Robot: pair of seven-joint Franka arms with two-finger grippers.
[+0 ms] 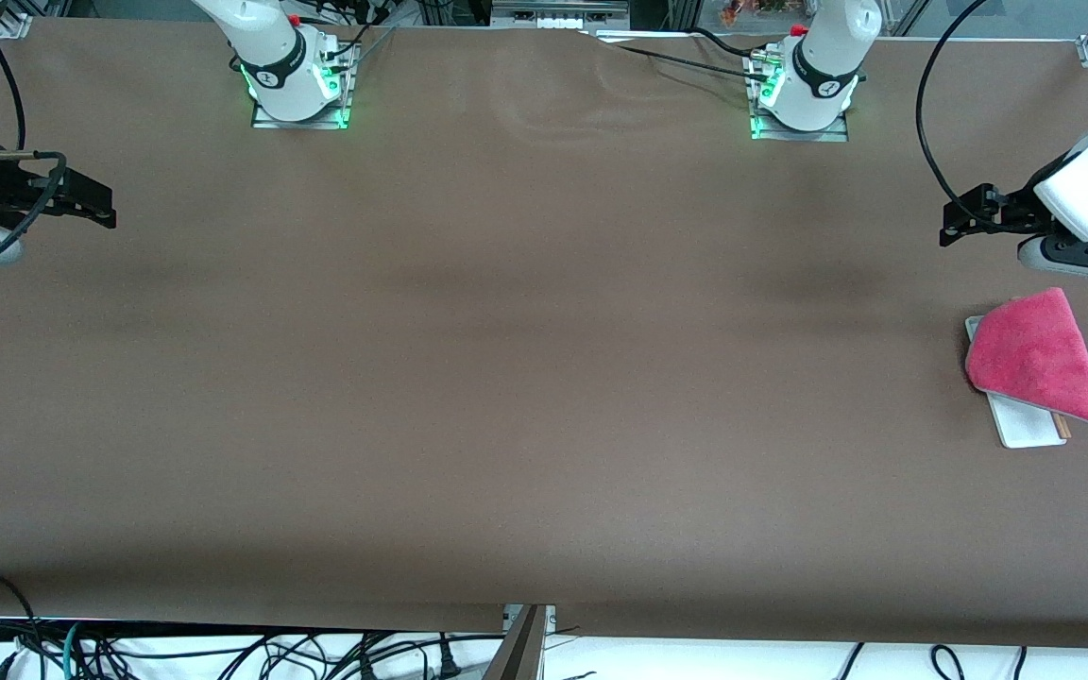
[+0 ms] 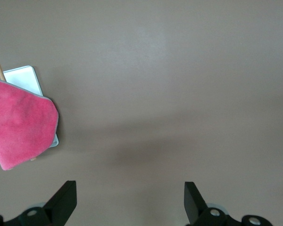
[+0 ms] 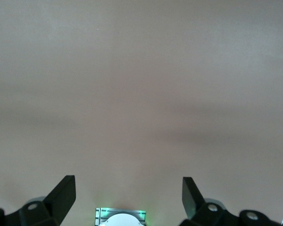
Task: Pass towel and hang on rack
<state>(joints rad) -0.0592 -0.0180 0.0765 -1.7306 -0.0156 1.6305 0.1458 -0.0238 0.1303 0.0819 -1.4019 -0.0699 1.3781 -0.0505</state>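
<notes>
The soft pink-red fluffy towel (image 1: 1035,359) with thin grey edging lies draped over the small rack (image 1: 1030,423), covering most of it. You see only one end and another corner of the rack's flat white rectangular base and bits of light-brown wood showing from under two sides of the cloth. Both stand on the brown cloth-covered desk (image 1: 506,378) at the left arm's end, nearer to the front camera than the left gripper (image 1: 955,225).

Your left gripper hangs in the air over bare desk just beside the towel, toward the arm bases; its jaws stand wide apart and hold nothing. In the left wrist view the towel (image 2: 21,125) sits on the white base (image 2: 23,80), well clear of the two black fingertips (image 2: 63,200).

Your right gripper (image 1: 100,210) waits over the desk edge at the right arm's end, well apart from towel and rack. Its jaws are likewise spread wide and empty, with only bare desk between the fingertips (image 3: 63,193).
</notes>
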